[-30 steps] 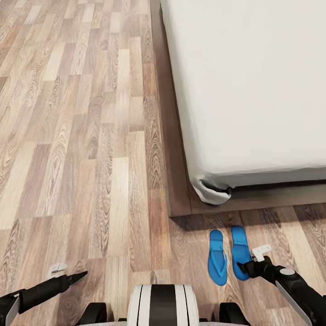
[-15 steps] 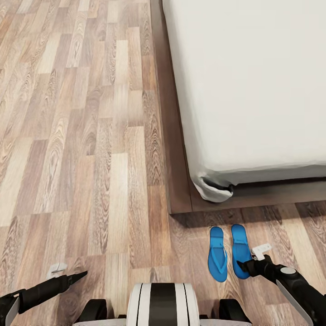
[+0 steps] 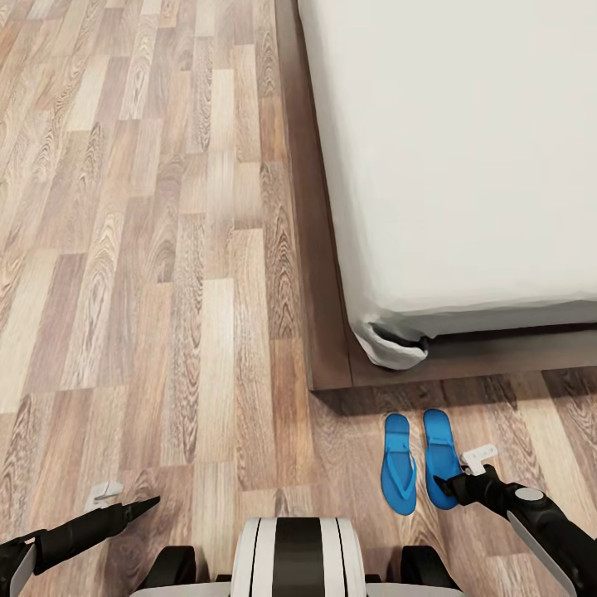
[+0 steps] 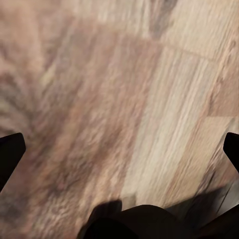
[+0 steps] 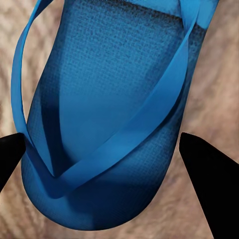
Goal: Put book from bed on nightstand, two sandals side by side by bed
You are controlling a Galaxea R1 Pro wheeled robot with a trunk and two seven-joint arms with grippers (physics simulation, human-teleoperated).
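1. Head view: two sandals [image 3: 420, 461] are seen side by side on the wood floor [image 3: 166, 290], near the bed [image 3: 464, 166] corner. The right gripper [image 3: 452, 485] grips the right-hand one; the left gripper [image 3: 133, 507] is held well apart.
2. Left wrist view: fingers [image 4: 10, 154] are spread over bare floor.
3. Right wrist view: fingers [image 5: 206, 172] are parted, with one sandal [image 5: 109, 119] gripped between them.

even bright light | soft shadows | left wrist view blurred
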